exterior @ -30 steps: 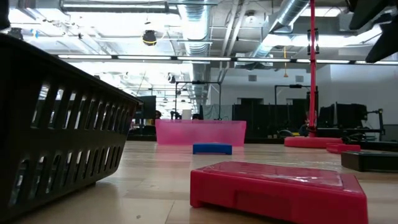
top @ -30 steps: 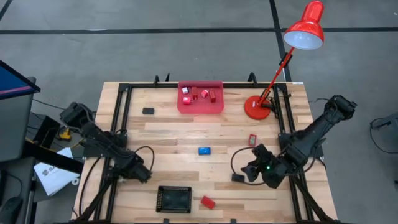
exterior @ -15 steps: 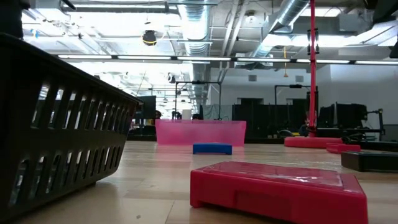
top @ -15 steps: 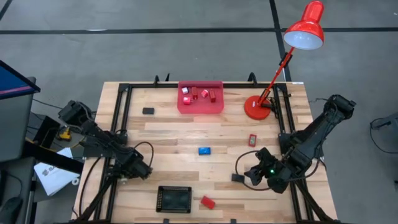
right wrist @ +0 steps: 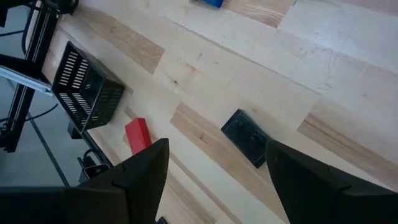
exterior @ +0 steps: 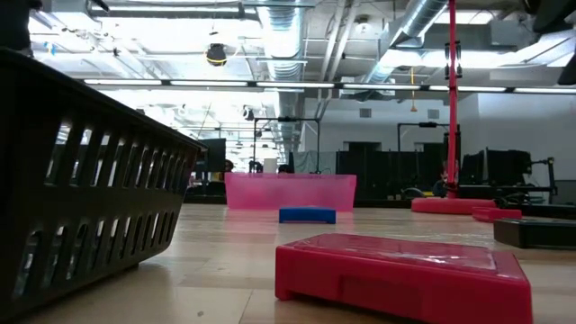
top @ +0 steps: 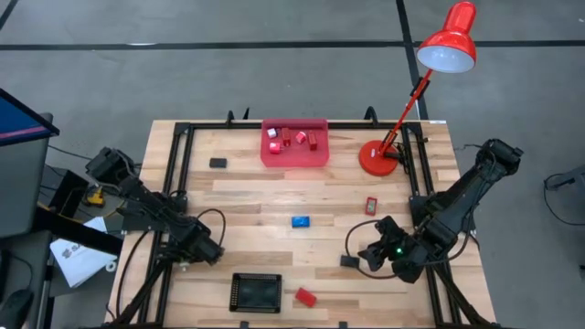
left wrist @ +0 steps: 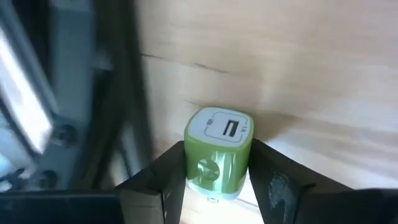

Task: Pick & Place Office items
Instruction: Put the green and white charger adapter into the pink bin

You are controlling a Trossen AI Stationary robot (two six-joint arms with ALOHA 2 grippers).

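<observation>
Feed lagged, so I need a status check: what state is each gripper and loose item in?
Left gripper: shut on green-and-white charger cube.
Right gripper: open, above flat black rectangle.
Blue block: loose mid-table.
Pink translucent bin: holds red pieces.
Black mesh basket: looks empty.

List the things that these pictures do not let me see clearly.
- Pieces in the pink tray, high view: too small to identify.
- Black basket, low view: its wall hides the inside.
- Green charger, left wrist view: left hand covers its sides.
- Black rectangle, right wrist view: a finger may hide one edge.
</observation>
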